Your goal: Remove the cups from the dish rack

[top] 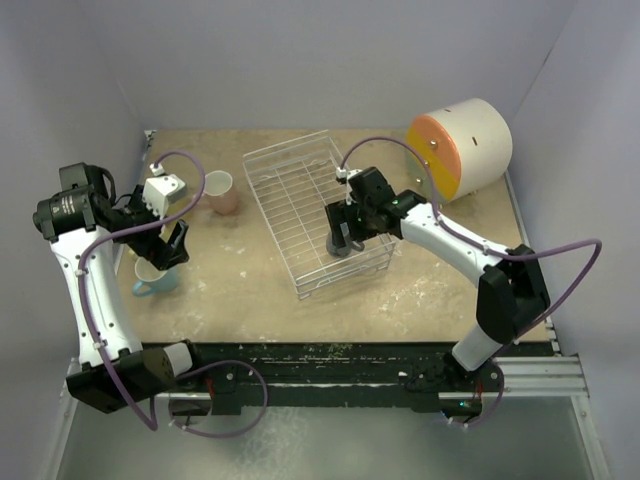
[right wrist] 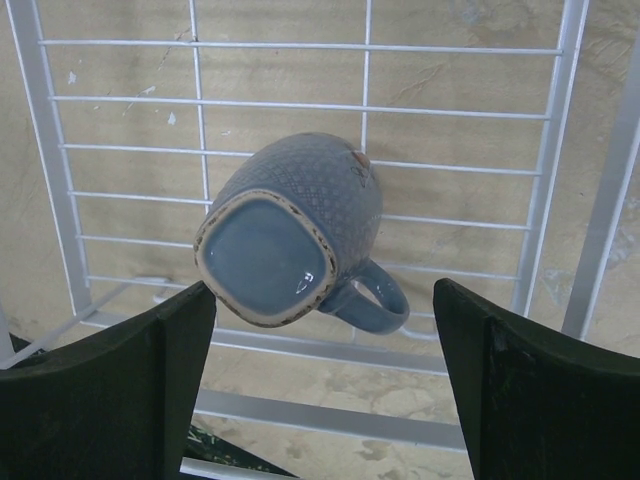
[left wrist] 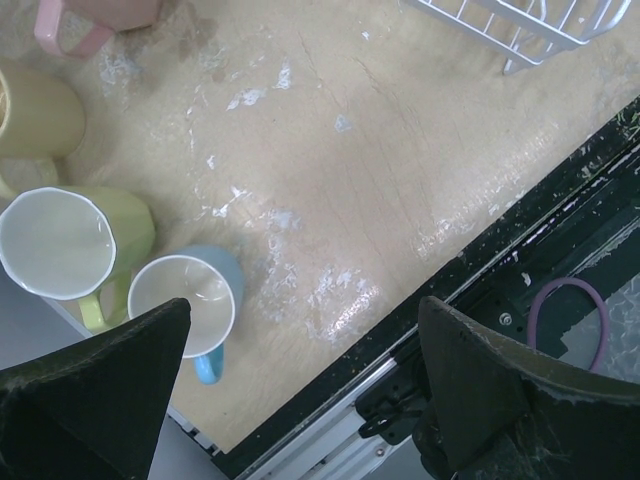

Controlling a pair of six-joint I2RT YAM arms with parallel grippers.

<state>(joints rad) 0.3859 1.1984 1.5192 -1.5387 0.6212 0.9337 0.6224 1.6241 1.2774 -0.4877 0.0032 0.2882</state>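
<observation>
A grey-blue cup (right wrist: pixel 290 225) lies bottom-up inside the wire dish rack (right wrist: pixel 300 105), its handle pointing to the lower right. My right gripper (right wrist: pixel 325 297) hovers over it, open, with a finger on either side and nothing held. From above, the right gripper (top: pixel 345 232) is over the near right part of the dish rack (top: pixel 290 180). My left gripper (left wrist: pixel 300 330) is open and empty above the table's near left edge. Beside it stand the light blue cup (left wrist: pixel 185 300), lime green cup (left wrist: pixel 75 245), cream-yellow cup (left wrist: pixel 40 120) and pink cup (left wrist: pixel 100 15).
A round cream-and-orange drum unit (top: pixel 460 148) lies at the back right. The black front rail (top: pixel 330 360) runs along the near table edge. White walls close in the sides and back.
</observation>
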